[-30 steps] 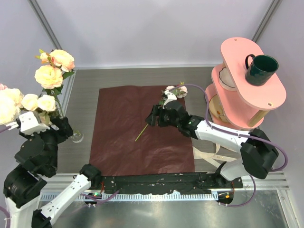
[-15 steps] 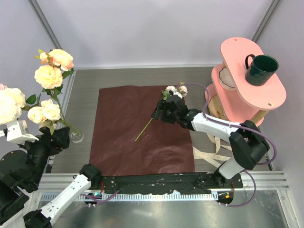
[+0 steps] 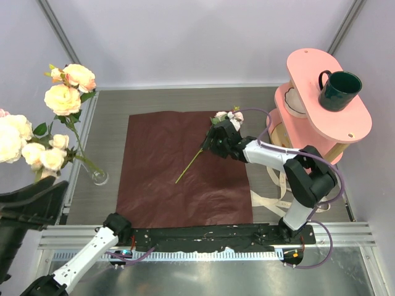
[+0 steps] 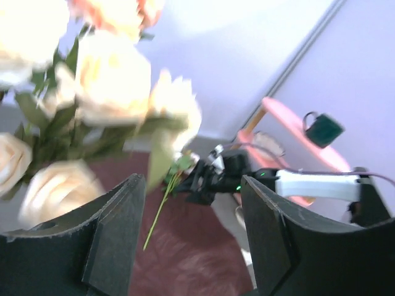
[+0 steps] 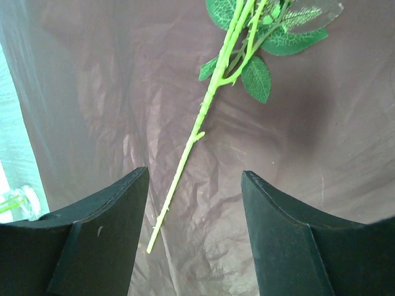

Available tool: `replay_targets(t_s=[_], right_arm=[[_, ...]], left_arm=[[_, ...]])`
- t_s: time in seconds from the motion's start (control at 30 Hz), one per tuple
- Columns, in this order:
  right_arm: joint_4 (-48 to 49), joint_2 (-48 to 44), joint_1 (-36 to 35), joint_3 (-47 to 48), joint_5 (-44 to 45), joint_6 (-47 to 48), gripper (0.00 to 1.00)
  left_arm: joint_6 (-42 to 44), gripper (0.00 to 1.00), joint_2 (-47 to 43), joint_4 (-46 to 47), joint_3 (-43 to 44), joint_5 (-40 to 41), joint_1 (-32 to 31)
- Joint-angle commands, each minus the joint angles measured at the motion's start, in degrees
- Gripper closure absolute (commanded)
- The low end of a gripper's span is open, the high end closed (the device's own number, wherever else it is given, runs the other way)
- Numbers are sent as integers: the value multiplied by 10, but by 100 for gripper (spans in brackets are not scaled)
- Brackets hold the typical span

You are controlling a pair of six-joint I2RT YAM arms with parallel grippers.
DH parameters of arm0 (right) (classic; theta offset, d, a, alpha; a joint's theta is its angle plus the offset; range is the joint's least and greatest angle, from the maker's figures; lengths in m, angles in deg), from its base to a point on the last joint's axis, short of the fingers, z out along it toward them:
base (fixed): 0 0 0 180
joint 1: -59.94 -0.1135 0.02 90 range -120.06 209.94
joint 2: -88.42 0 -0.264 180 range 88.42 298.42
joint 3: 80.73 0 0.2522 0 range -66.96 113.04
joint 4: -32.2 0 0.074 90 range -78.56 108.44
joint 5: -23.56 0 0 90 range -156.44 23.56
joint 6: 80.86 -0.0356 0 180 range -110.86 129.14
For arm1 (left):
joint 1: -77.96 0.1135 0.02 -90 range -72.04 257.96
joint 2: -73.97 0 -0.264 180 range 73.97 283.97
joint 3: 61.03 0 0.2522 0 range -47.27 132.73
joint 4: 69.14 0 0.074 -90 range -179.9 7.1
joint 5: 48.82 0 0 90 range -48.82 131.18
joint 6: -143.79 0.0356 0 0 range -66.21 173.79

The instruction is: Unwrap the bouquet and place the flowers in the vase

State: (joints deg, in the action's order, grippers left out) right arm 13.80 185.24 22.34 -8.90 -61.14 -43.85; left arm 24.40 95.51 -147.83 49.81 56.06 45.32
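Left and right jaws gape empty; dark red paper [image 3: 160, 179] lies spread on the grey table [image 3: 111, 105].

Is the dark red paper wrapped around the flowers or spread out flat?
Spread out. The dark red paper lies open and flat on the table, with one flower stem lying across it.

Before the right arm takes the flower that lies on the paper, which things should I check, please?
1. Right gripper open: ok.
2. Flower stem lies bare on the red paper: ok.
3. Stem runs between its jaws: ok.
4. Gripper low enough to close on stem: cannot tell.
5. Vase stands with flowers in it: ok.
6. Left gripper open and empty: ok.
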Motion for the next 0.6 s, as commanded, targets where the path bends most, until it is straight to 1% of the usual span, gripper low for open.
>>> replay_targets(t_s=[0.0, 0.03, 0.13, 0.3, 0.43, 0.57], right_arm=[[14, 19, 9, 38, 28, -28, 33], [14, 24, 10, 42, 31, -29, 33], [12, 42, 12, 57, 43, -40, 32], [0, 71, 12, 89, 52, -58, 30], [-4, 84, 14, 100, 57, -62, 30], [-3, 81, 14, 100, 59, -53, 30]], left_arm=[[52, 31, 45, 54, 63, -74, -1], [60, 31, 54, 55, 87, -80, -2], [64, 29, 84, 76, 117, -108, -2], [52, 28, 128, 142, 133, -191, -2], [45, 29, 162, 164, 129, -205, -2], [47, 30, 156, 200, 92, -193, -2]])
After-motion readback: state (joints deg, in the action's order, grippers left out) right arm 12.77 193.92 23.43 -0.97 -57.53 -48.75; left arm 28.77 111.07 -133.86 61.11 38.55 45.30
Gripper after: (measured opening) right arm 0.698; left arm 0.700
